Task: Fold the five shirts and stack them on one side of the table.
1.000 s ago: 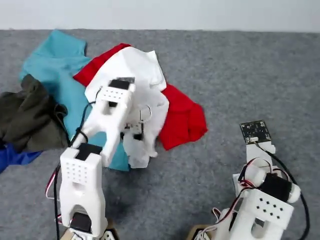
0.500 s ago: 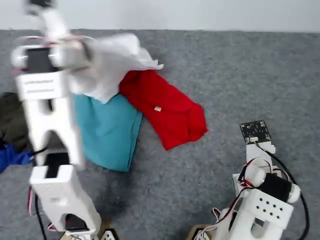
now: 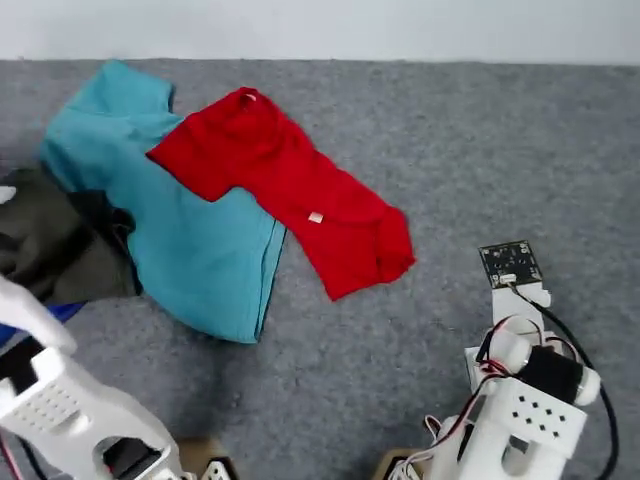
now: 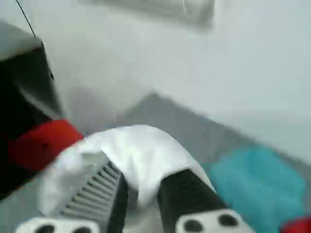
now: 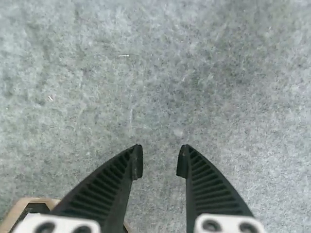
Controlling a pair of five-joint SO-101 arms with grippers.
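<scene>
My left gripper (image 4: 141, 187) is shut on the white shirt (image 4: 136, 145), which bunches over its fingers, held up off the table. To its right lie a patch of the teal shirt (image 4: 257, 174) and some of the red one (image 4: 39, 143). In the high view the red shirt (image 3: 290, 200) lies spread out, overlapping the teal shirt (image 3: 190, 230). A dark olive shirt (image 3: 50, 240) is crumpled at the left edge, with a blue shirt (image 3: 60, 313) peeking out under it. My right gripper (image 5: 159, 162) is open over bare grey carpet with nothing in it.
The left arm's base (image 3: 70, 420) stands at the front left and the right arm (image 3: 525, 390) at the front right. Grey carpet (image 3: 500, 150) covers the table. A pale wall runs along the far edge.
The left arm has lifted the white shirt off the red and teal shirts and swung up and to the left, out of the high view. The right arm has not moved.
</scene>
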